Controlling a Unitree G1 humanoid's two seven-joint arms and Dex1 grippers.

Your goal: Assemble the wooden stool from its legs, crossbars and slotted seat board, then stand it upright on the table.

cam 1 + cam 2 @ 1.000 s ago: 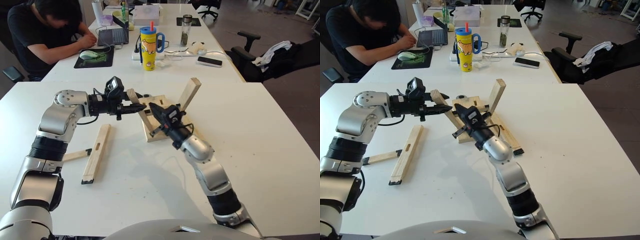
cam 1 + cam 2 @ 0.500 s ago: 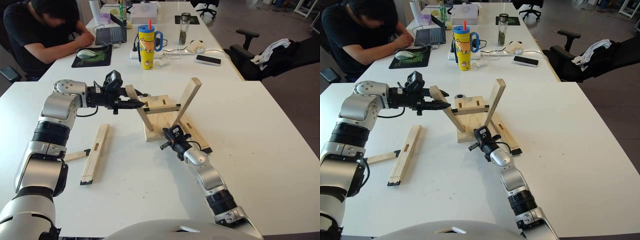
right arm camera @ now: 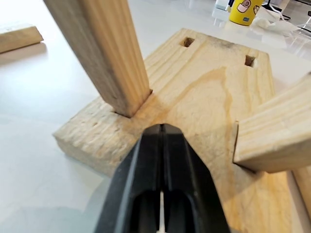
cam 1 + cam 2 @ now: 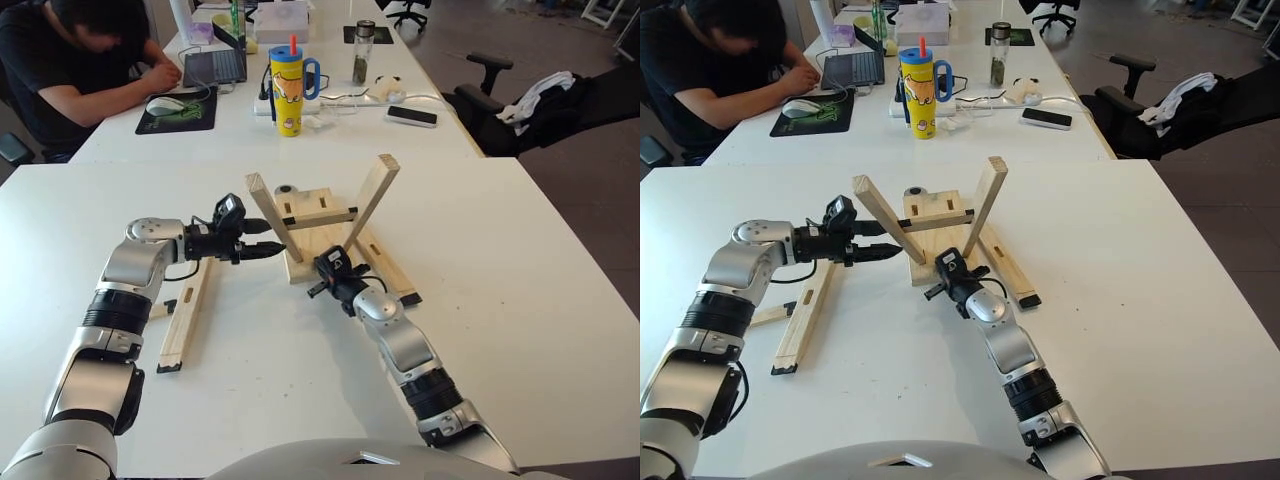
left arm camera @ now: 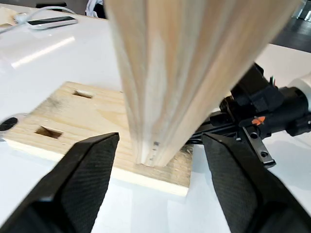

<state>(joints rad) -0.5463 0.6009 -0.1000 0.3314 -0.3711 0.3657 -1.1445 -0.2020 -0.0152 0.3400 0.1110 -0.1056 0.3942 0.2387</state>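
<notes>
Stool seat board [image 4: 310, 235] lies flat at the middle of the white bench [image 4: 520, 260] with two legs standing in it. The first leg [image 4: 268, 205] rises from its 7 o'clock corner and leans toward 11. The second leg [image 4: 368, 205] leans toward 1, and a crossbar [image 4: 322, 217] joins them. A third leg [image 4: 395, 278] lies flat beside the board at 4 o'clock. A slotted leg [image 4: 188, 310] lies loose at 9 o'clock. The left tool [image 5: 159, 138] is spread just short of the first leg, above its foot. The right tool [image 3: 162, 127], pressed together, points at that foot over the board.
</notes>
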